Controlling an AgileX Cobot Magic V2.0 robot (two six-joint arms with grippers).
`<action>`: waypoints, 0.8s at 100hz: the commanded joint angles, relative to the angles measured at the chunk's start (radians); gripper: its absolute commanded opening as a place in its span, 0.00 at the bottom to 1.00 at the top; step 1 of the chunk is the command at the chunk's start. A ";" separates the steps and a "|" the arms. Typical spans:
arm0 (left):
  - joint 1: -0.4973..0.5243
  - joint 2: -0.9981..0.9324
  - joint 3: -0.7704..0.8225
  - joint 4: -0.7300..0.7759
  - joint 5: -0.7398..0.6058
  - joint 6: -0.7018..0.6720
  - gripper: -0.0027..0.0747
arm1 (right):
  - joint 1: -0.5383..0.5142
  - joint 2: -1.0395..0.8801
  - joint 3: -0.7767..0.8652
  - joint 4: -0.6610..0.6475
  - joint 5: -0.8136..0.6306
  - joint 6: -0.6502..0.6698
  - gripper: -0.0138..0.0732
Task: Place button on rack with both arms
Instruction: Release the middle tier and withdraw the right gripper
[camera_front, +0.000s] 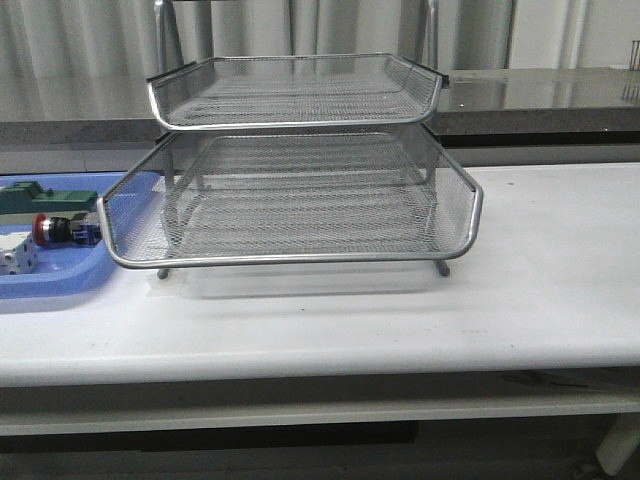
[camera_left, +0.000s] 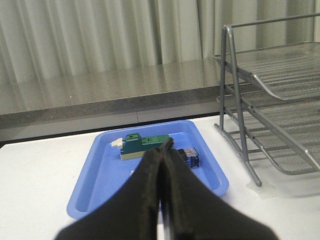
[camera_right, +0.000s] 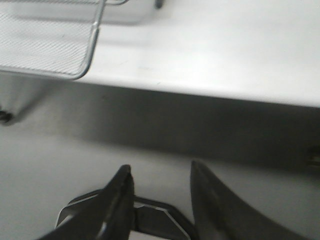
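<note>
Button (camera_front: 62, 230) in blue tray (camera_front: 60, 285), beside green block (camera_front: 35, 197), rack (camera_front: 300, 200) adjacent

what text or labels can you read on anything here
None can be read.
The button, the green block, the white cube and the rack show no legible words, numbers or signs; any marking on the small parts is too small and blurred.

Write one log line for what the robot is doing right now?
button: in blue tray | rack: empty | left tool: shut, short of tray | right tool: open, off table
</note>
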 joint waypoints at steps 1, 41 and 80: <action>0.001 -0.033 0.056 -0.008 -0.083 -0.005 0.01 | -0.003 -0.072 -0.055 -0.113 -0.010 0.091 0.51; 0.001 -0.033 0.056 -0.008 -0.083 -0.005 0.01 | -0.003 -0.304 -0.058 -0.196 0.144 0.146 0.42; 0.001 -0.033 0.056 -0.008 -0.083 -0.005 0.01 | -0.003 -0.341 -0.058 -0.207 0.151 0.146 0.08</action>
